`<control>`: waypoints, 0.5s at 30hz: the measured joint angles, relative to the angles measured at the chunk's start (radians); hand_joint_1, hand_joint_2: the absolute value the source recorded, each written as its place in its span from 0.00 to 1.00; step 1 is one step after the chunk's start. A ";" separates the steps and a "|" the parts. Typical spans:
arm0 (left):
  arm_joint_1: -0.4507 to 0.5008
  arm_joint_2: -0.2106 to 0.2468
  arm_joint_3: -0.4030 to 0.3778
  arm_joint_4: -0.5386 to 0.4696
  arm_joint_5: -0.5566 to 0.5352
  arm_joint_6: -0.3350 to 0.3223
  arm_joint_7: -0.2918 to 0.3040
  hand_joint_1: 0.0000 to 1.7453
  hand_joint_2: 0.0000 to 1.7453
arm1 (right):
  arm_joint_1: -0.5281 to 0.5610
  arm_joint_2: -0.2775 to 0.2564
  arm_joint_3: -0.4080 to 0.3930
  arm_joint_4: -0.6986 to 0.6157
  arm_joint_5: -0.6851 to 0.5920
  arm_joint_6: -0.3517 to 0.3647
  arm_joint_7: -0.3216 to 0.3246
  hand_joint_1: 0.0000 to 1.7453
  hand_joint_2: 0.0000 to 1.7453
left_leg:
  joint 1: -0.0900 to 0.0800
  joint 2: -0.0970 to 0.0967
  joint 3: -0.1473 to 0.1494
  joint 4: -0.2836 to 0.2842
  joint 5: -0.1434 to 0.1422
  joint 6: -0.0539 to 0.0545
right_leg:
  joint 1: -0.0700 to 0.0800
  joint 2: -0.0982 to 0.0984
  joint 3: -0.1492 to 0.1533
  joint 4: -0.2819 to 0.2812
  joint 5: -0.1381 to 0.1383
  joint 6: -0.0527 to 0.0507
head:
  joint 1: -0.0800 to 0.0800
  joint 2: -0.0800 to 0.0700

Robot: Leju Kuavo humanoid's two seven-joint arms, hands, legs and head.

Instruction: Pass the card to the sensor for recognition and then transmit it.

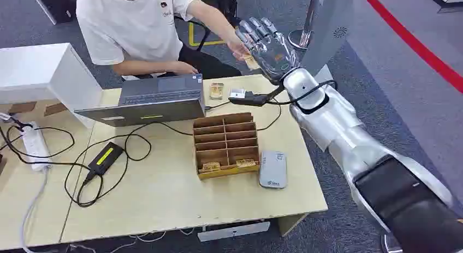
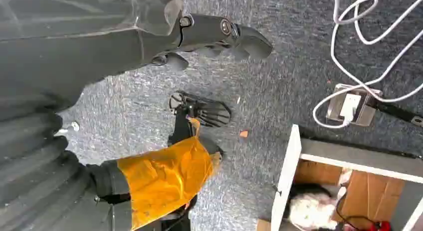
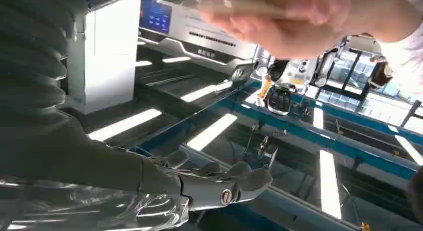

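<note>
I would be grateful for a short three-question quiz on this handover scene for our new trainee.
1. True or false: the right hand is raised toward the person's hand.
2. Which lies nearest the wooden card organizer? A) laptop B) white card reader C) power strip
3. Fill in: the card sits between the person's hand and the robot's ____ hand.

Key: 1 true; 2 B; 3 right. The person grips the card.
</note>
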 joint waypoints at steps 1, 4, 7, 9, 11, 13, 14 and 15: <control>0.000 -0.001 0.002 0.000 0.001 -0.003 0.000 0.00 1.00 | 0.001 -0.002 0.008 -0.001 -0.004 0.000 0.001 0.00 1.00 | 0.000 0.000 0.000 0.000 0.000 0.000 | 0.000 0.000 0.000 0.000 0.000 0.000 | 0.000 0.000; 0.000 -0.002 0.004 0.000 0.003 -0.008 0.000 0.00 1.00 | 0.009 -0.008 0.022 -0.006 -0.013 0.002 0.003 0.00 1.00 | 0.000 0.000 0.000 0.000 0.000 0.000 | 0.000 0.000 0.000 0.000 0.000 0.000 | 0.000 0.000; 0.000 -0.003 0.006 0.000 0.006 -0.012 0.000 0.00 1.00 | 0.013 -0.014 0.034 -0.008 -0.016 0.002 0.009 1.00 1.00 | 0.000 0.000 0.000 0.000 0.000 0.000 | 0.000 0.000 0.000 0.000 0.000 0.000 | 0.000 0.000; 0.000 -0.003 0.008 0.000 0.007 -0.014 0.000 0.00 1.00 | 0.015 -0.018 0.041 -0.010 -0.024 0.002 0.008 1.00 1.00 | 0.000 0.000 0.000 0.000 0.000 0.000 | 0.000 0.000 0.000 0.000 0.000 0.000 | 0.000 0.000; 0.000 -0.003 0.008 0.000 0.009 -0.016 0.001 0.00 1.00 | 0.019 -0.021 0.045 -0.014 -0.037 0.003 0.005 1.00 1.00 | 0.000 0.000 0.000 0.000 0.000 0.000 | 0.000 0.000 0.000 0.000 0.000 0.000 | 0.000 0.000; -0.001 -0.003 0.009 0.000 0.010 -0.018 0.001 0.00 1.00 | 0.022 -0.024 0.049 -0.016 -0.044 0.002 0.002 1.00 1.00 | 0.000 0.000 0.000 0.000 0.000 0.000 | 0.000 0.000 0.000 0.000 0.000 0.000 | 0.000 0.000; -0.001 -0.003 0.009 0.000 0.011 -0.018 0.001 0.00 1.00 | 0.023 -0.026 0.051 -0.016 -0.048 0.002 0.001 1.00 1.00 | 0.000 0.000 0.000 0.000 0.000 0.000 | 0.000 0.000 0.000 0.000 0.000 0.000 | 0.000 0.000; -0.001 -0.003 0.009 0.000 0.011 -0.018 0.001 0.00 1.00 | 0.025 -0.027 0.054 -0.018 -0.049 0.002 0.001 1.00 1.00 | 0.000 0.000 0.000 0.000 0.000 0.000 | 0.000 0.000 0.000 0.000 0.000 0.000 | 0.000 0.000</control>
